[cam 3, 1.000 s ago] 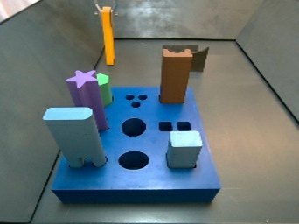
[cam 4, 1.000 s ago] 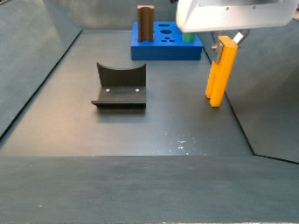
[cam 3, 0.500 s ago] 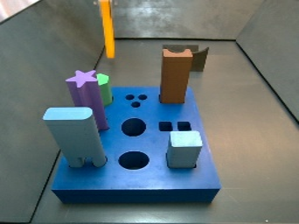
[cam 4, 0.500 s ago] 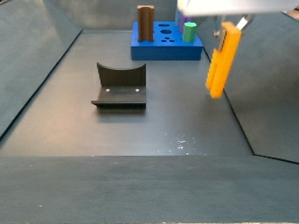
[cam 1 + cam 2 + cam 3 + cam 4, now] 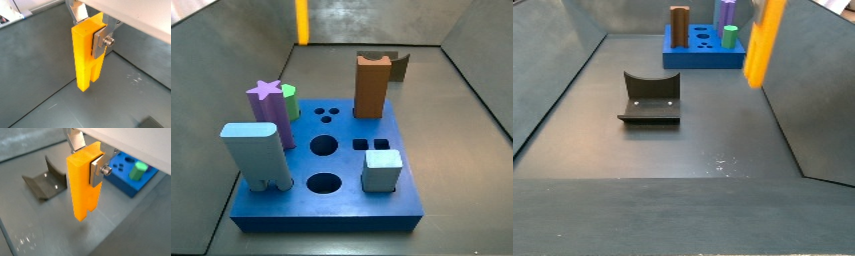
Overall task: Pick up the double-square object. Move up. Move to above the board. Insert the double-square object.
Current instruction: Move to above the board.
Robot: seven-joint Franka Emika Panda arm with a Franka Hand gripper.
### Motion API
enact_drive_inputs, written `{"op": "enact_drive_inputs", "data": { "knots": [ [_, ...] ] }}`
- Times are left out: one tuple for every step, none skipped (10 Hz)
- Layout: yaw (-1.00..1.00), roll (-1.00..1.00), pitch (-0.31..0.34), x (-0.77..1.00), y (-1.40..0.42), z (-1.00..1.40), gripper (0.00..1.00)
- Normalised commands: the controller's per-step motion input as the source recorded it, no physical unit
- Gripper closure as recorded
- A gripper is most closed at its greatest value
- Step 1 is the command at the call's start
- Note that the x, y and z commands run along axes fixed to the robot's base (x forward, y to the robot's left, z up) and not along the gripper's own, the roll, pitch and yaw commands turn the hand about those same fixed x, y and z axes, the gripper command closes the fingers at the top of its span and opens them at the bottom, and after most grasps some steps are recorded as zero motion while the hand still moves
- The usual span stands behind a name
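Tool (image 5: 93, 37) clamped on double-square object (image 5: 87, 57), raised above dark grey floor (image 5: 673, 150), grey walls

A brown notched-top block (image 5: 372, 86), purple star peg (image 5: 266, 112) and two pale blue blocks (image 5: 258, 156) stand upright. The fixture (image 5: 649, 98) sits on the floor.

Robot lab test cell, grey walled floor (image 5: 673, 190), fixture (image 5: 649, 98), gripper (image 5: 93, 35) overhead

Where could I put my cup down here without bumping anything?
The bare floor in front of the fixture is free. The board is crowded with pegs. The end effector, shut on the double-square object, hangs off the floor beside the board.
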Motion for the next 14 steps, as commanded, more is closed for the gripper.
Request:
{"op": "enact_drive_inputs", "data": {
  "knots": [
    [-0.07, -0.22, 0.120, 0.26, -0.02, 0.32, 1.00],
    [-0.06, -0.20, 0.110, 0.17, -0.02, 0.17, 1.00],
    [-0.41, 0.34, 0.077, 0.28, -1.00, 0.31, 1.00],
    [-0.36, 0.37, 0.087, 0.27, -1.00, 0.31, 1.00],
    [-0.21, 0.33, 0.103, 0.27, -1.00, 0.32, 1.00],
    [-0.14, 0.25, 0.092, 0.28, -1.00, 0.32, 1.00],
    [-0.03, 0.11, 0.087, 0.29, -1.00, 0.32, 1.00],
    [-0.01, 0.08, 0.095, 0.30, -1.00, 0.32, 1.00],
    [0.00, 0.04, 0.108, 0.32, -1.00, 0.32, 1.00],
    [0.00, 0.01, 0.116, 0.32, -1.00, 0.32, 1.00],
    [0.00, 0.01, 0.125, 0.34, -1.00, 0.32, 1.00],
    [0.01, 0.00, 0.124, 0.35, -1.00, 0.32, 1.00],
    [0.01, 0.00, 0.125, 0.38, -1.00, 0.33, 1.00],
    [0.01, 0.01, 0.123, 0.30, -0.75, 0.25, 1.00]
  ]
}}
